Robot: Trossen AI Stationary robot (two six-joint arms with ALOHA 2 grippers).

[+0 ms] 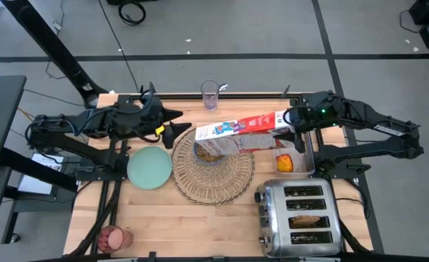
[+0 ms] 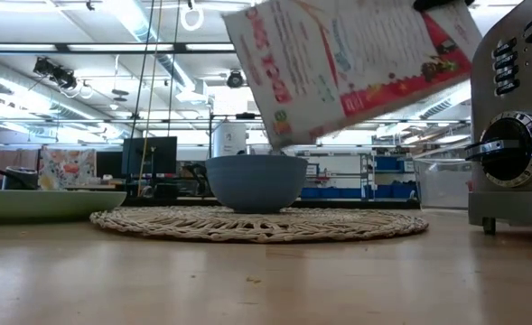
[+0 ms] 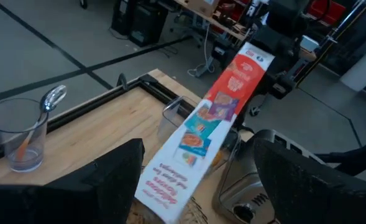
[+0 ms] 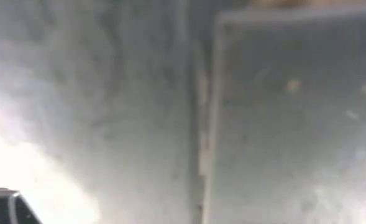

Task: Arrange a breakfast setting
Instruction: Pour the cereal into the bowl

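Observation:
A small blue bowl (image 1: 209, 151) (image 2: 255, 181) stands on the round wicker placemat (image 1: 215, 182) (image 2: 256, 224) and holds some cereal. My right gripper (image 1: 288, 121) is shut on a red and white cereal box (image 1: 239, 129) (image 2: 356, 63) (image 3: 214, 118), which slants down over the bowl. My left gripper (image 1: 176, 132) (image 3: 198, 146) is open and empty just left of the bowl. The mint-green plate (image 1: 150, 167) (image 2: 40, 203) lies left of the placemat. A clear glass (image 1: 210, 94) (image 3: 21, 137) at the far edge holds the orange-handled spoon (image 3: 51, 98). My right gripper holds the cereal box by its red end (image 1: 276, 121), coming slanted down from the table's right side. The fingers themselves show at the box's right end. The box is lifted clear and tilted, its white end (image 1: 203, 133) lowest, above the bowl.
A chrome toaster (image 1: 301, 215) (image 2: 514, 135) stands at the near right with a toast slice (image 1: 309, 218) in a slot. A clear tray (image 1: 309, 156) behind it holds the red-yellow apple (image 1: 285, 164). A glass of pink drink (image 1: 114, 236) stands at the near left corner.

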